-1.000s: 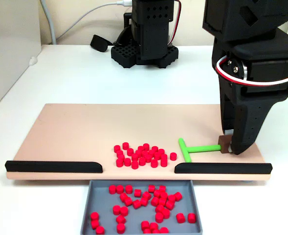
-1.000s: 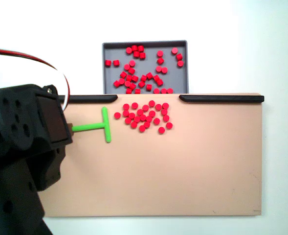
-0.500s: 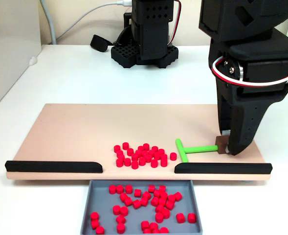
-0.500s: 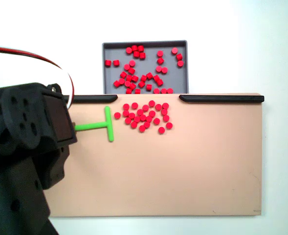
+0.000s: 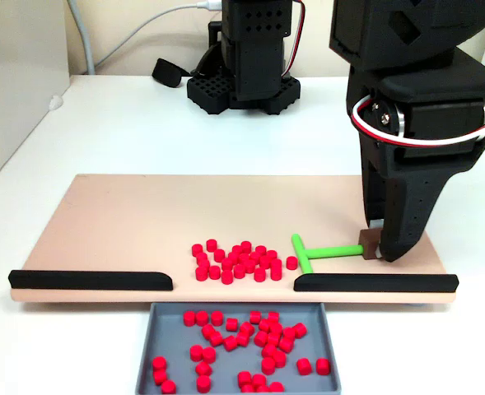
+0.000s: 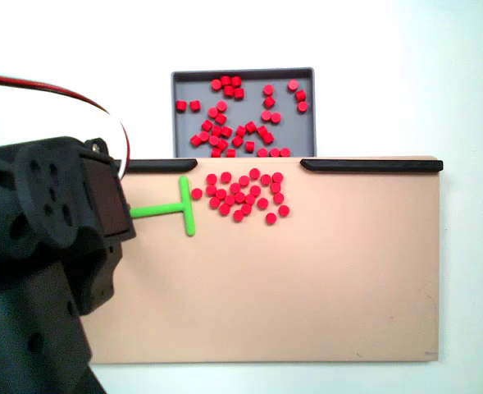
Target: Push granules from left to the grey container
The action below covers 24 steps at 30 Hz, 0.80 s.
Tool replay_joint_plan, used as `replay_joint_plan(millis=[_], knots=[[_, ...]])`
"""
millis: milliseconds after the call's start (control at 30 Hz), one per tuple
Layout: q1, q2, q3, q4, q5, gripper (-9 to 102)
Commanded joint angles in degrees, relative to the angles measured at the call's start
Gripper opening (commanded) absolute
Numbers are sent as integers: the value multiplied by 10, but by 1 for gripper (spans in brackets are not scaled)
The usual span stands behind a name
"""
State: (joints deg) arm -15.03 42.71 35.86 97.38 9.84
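Moved since a second ago: the green T-stick [image 5: 324, 251], carried toward the pellet cluster, its crossbar now just beside the nearest granule where earlier a clear gap stood. Fingers [image 5: 378, 249]: closed on the brown block at the stick's tail end, seen in a fixed view; in the other fixed view the arm's black housing hides the grip, and only the stick [image 6: 171, 209] emerges from it. Stick: long axis parallel to the board's front edge, crossbar square to it. Granules [image 5: 240, 261]: loose cluster on the tan board [image 5: 143, 214], lying directly off the crossbar's face, along the stick's axis from the fingers. Black strips [image 5: 90, 280]: along the board's front edge, with a gap between them. Grey container [image 5: 234, 350]: just below that gap, already holding many pellets; it lies sideways from the present push line, so the cluster likely needs a stroke across the stick's axis.
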Motion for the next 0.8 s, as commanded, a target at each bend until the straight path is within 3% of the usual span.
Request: replay_joint_plan(millis=[0,767], knots=[[8,3,-16,-2,-4,0],[18,0,-16,-5,-18,0]])
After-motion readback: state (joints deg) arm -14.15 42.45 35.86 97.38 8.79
